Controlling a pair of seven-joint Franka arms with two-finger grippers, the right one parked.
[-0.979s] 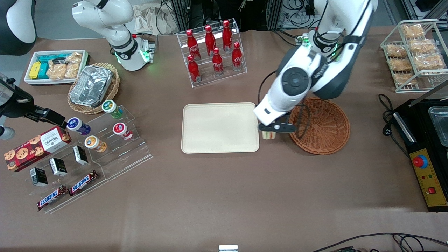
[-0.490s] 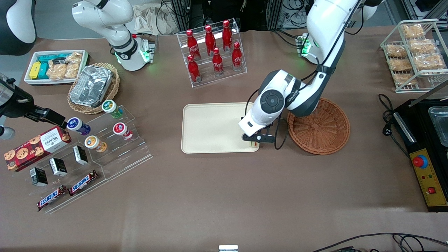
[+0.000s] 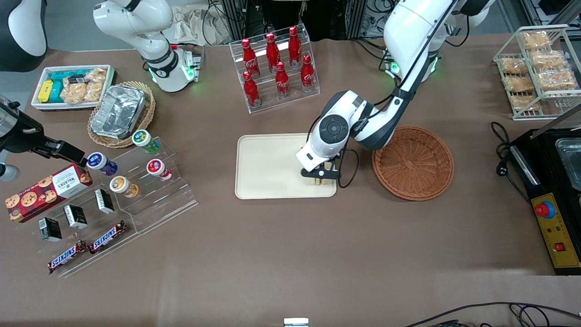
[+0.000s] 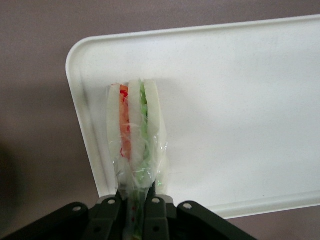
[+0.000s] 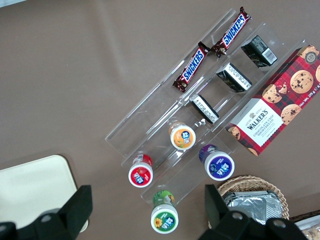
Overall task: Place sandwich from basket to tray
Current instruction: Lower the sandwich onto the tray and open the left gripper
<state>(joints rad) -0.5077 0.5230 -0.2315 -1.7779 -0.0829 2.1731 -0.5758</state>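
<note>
Cream-beige tray (image 3: 272,165) now lies beneath the left arm's gripper (image 3: 320,178), which a second ago hung over bare table between the tray and the reddish-brown wicker basket (image 3: 413,163) and has since crossed the tray's rim. The basket holds nothing. Fingers (image 4: 150,212) are clamped on the plastic-wrapped sandwich (image 4: 134,132), pinching it at one end; its white bread and red and green filling stand on edge over the tray's corner nearest the basket and the front camera.
</note>
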